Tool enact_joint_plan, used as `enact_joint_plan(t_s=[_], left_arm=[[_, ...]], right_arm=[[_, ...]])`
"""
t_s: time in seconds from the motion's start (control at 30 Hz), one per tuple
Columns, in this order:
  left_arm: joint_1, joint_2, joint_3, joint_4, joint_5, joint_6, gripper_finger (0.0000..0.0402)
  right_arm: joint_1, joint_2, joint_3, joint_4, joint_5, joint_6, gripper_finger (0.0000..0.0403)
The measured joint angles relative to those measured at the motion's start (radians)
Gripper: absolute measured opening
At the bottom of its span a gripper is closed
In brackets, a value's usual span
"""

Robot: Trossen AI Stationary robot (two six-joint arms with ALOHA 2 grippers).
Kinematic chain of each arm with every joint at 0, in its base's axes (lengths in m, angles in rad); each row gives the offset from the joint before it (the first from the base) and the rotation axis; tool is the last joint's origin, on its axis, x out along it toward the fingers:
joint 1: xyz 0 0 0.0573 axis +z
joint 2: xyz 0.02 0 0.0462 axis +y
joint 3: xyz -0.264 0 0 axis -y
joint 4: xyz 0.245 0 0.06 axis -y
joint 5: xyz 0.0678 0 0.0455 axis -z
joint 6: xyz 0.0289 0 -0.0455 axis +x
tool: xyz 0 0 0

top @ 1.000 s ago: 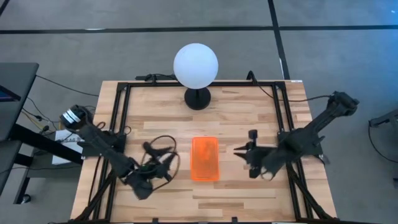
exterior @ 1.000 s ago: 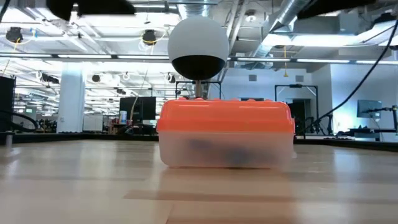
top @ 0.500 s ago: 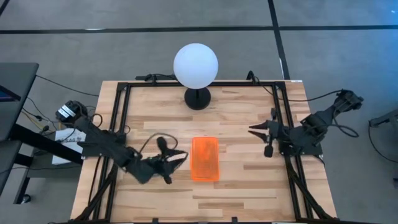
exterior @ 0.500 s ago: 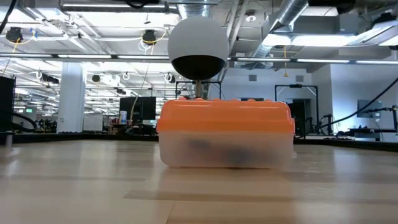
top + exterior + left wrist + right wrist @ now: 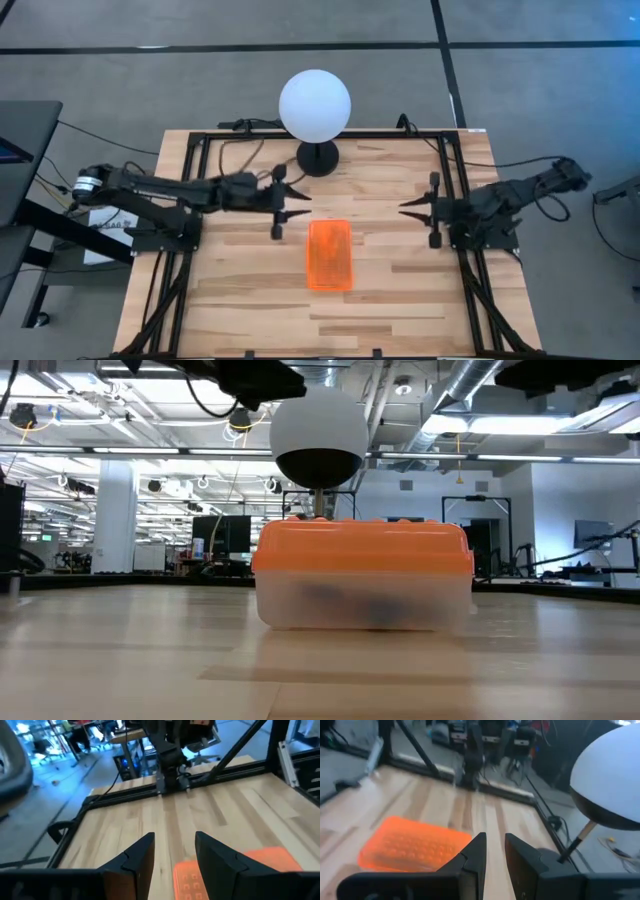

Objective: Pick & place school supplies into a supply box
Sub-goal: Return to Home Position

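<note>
Near the middle of the pale wooden table (image 5: 400,310) lies the small rectangular supply box with a clear plastic body and a bright orange ribbed lid (image 5: 329,255). The lid sits down flat on it. From table height I can make out dim dark shapes through the cloudy wall, presumably the school supplies (image 5: 350,603), though I can't tell one from another. The box's long axis runs from the table's front edge towards the back, pointing roughly at the lamp.

Both arms hang above the table on either side of the box, a little farther back than it is. The left gripper (image 5: 300,204) is the nearer one, with its tips just off the box's back left corner and aimed across the table. Its fingers stand moderately apart with nothing between them. The right gripper (image 5: 405,209) faces it from well off to the box's right, its fingers drawn to a narrow gap and also empty. Neither touches the box.

Behind the box stands a white globe lamp on a black round base (image 5: 315,105), closer to the left gripper than to the right. Black metal frame rails (image 5: 195,200) run along both sides of the table under the arms.

As I judge it, the packing is done and only drawing the arms back remains. The box lies forward of both sets of fingers, so the lamp is the one thing the left arm should mind.
</note>
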Motion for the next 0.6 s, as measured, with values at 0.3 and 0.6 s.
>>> enact_joint_plan(t_s=[0.3, 0.6], left_arm=[[0.004, -0.119, -0.001, -0.175, 0.026, -0.075, 0.0137], [-0.124, -0.192, -0.011, -0.208, -0.150, -0.083, 0.0137]], right_arm=[[-0.205, -0.390, -0.260, 0.123, -0.134, 0.040, 0.0065], [-0.257, -0.487, -0.317, 0.113, -0.294, 0.057, 0.0065]])
